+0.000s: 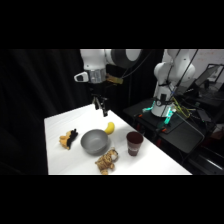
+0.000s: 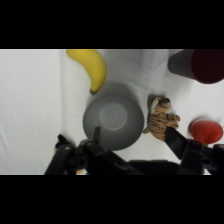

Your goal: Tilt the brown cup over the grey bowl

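The grey bowl [image 1: 95, 141] sits at the middle of the white table, empty. To its right, with a gap between them, the brown cup [image 1: 134, 143] stands upright. My gripper [image 1: 101, 106] hangs above the table's far side, behind the bowl and well clear of the cup, open and holding nothing. In the wrist view the bowl [image 2: 113, 121] lies just ahead of the gripper [image 2: 135, 137], and the cup [image 2: 197, 64] shows at the upper right, cut by the frame's edge.
A yellow banana toy [image 1: 109, 128] lies just behind the bowl. A striped tiger toy [image 1: 106, 161] lies in front of it, and a small brown and black toy [image 1: 67, 138] to its left. The wrist view also shows a red round object [image 2: 206, 131].
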